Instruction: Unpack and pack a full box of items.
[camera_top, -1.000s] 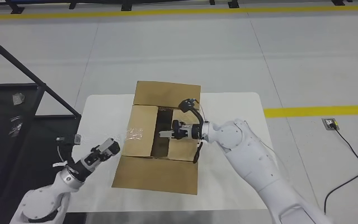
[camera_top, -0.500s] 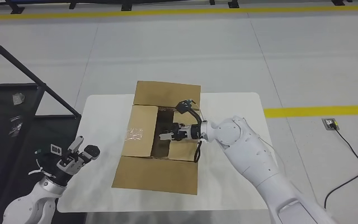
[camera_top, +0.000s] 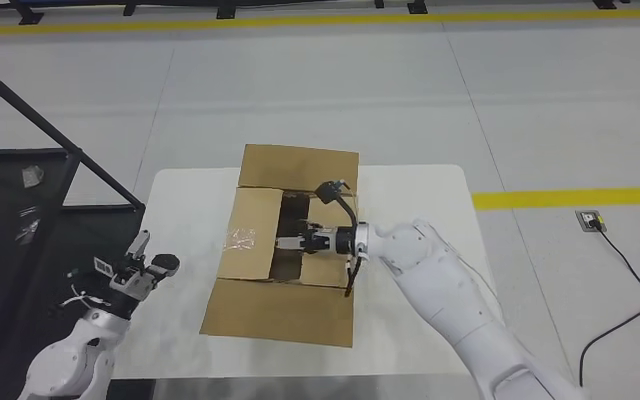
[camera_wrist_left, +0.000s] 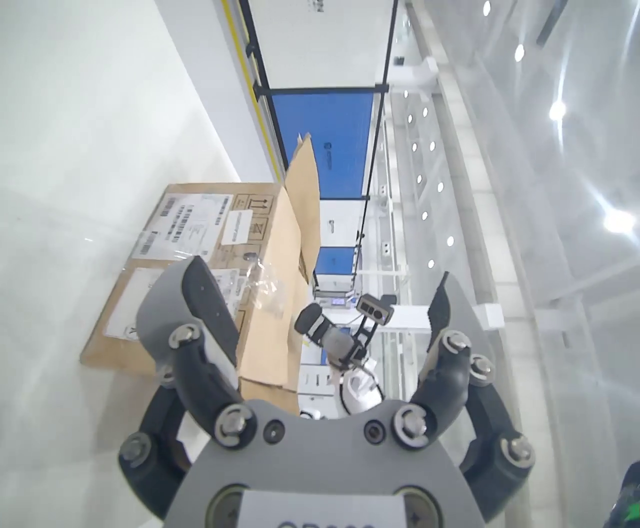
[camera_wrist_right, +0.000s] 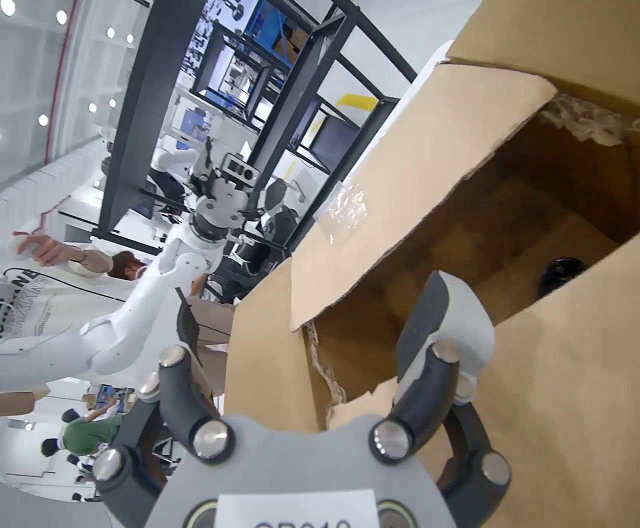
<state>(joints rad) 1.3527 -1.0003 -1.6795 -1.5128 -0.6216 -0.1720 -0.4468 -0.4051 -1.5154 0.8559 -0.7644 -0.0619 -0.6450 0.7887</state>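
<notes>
White table (camera_top: 420, 200) extends well past the cardboard box (camera_top: 285, 310) on both sides. Right gripper (camera_top: 288, 242), spread and holding nothing, hangs over the box's opening, a dark round item (camera_wrist_right: 562, 270) inside. Left gripper (camera_top: 150, 257), also spread, hovers at the table's left edge.

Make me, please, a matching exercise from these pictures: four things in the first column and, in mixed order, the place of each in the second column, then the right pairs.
Things
1. left gripper
2. right gripper
3. scrap of clear tape
4. dark round object

Places
A. deep inside the cardboard box
B. over the box's opening
C. stuck on the box flap on the left gripper's side
D. at the white table's edge, apart from the box

Pairs: 1-D, 2-B, 3-C, 4-A
</notes>
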